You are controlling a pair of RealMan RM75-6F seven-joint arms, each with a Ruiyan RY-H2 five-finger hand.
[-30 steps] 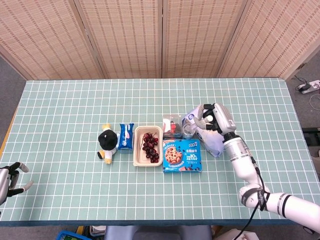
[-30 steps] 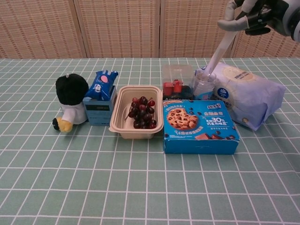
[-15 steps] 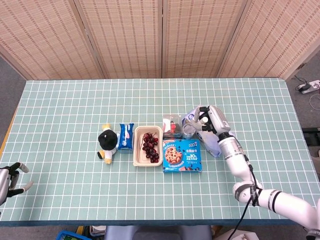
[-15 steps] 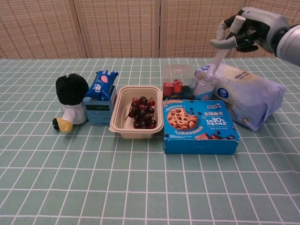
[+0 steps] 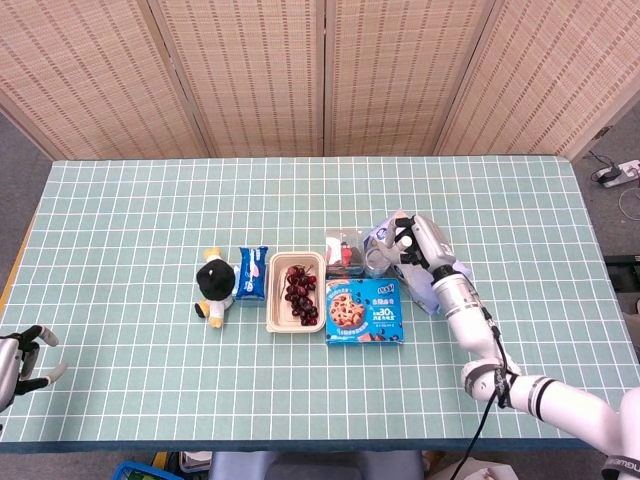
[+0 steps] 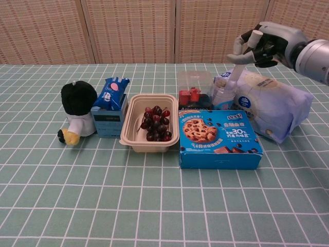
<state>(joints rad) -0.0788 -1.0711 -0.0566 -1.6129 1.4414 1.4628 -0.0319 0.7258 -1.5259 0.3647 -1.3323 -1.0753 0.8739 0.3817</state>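
— Across the green checked table (image 6: 51, 206), what lies there, biggest thing first?

— At the right end of the row, a large pale wipes pack (image 6: 275, 105) lies on its side. Just left of it and nearer sits a blue cookie box (image 6: 220, 139), flat, touching a tan tray of grapes (image 6: 151, 123) on its left.

— And behind the cookie box?

— A clear tub of red pieces (image 6: 193, 92), and beside it, on the right, a small clear bottle (image 6: 224, 92) standing upright against the wipes pack.

— What's left of the tray?

— A blue snack packet (image 6: 110, 95) on a small box, then a black-haired plush doll (image 6: 77, 110) at the far left of the row.

— Where are the hands?

— The right hand (image 6: 259, 43) hovers above the bottle and the wipes pack, fingers curled in around a slim white stick (image 6: 240, 66) that slants down toward the bottle. Its tip is in the bottle. The left hand (image 5: 22, 358) sits at the near left edge, well apart from everything, fingers spread and holding nothing.
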